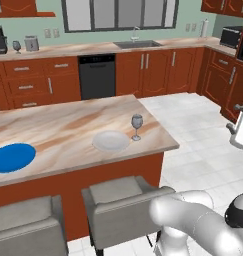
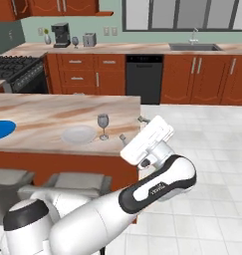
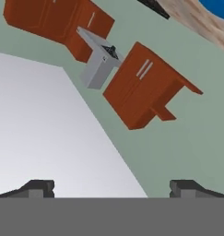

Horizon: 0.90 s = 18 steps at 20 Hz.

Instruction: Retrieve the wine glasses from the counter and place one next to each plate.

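Observation:
One wine glass stands upright on the bar just right of the pale plate. The blue plate lies at the bar's left end with no glass beside it. A second wine glass stands on the far counter near the coffee machine. My gripper hangs open and empty in the air off the bar's right end, a little right of the near glass and apart from it.
A coffee machine and toaster flank the far glass. The stove is at the left, a sink mid-counter. Two grey stools stand before the bar. White tiled floor lies between bar and counter.

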{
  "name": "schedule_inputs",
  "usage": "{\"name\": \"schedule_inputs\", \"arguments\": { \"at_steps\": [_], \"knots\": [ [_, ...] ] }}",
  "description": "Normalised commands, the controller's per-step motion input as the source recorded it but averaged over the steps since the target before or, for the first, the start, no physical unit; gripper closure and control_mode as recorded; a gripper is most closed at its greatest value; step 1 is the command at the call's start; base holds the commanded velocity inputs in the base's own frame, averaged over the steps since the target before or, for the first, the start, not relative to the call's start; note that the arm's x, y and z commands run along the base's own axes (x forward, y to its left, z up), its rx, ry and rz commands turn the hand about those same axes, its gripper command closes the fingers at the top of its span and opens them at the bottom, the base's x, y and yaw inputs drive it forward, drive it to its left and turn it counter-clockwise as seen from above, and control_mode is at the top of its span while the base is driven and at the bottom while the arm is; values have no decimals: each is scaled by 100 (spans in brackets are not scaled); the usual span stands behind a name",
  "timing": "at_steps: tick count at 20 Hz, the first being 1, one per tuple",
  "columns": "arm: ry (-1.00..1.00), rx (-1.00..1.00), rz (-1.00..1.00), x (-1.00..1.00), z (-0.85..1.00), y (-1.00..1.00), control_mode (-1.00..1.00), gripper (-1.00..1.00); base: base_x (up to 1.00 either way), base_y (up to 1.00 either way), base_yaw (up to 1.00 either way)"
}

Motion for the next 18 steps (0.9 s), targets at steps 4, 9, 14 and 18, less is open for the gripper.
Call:
{"name": "schedule_inputs", "arguments": {
  "at_steps": [4, 9, 14, 18],
  "knots": [
    [0, 0, 0, 0, 0, 0, 100, -100, -6, -100, -17],
    [0, 0, 0, 0, 0, 0, 100, -100, -71, -100, -16],
    [0, 0, 0, 0, 0, 0, 100, -100, 2, -100, -15],
    [0, 0, 0, 0, 0, 0, 100, -100, 100, -100, 0]
  ]
}}
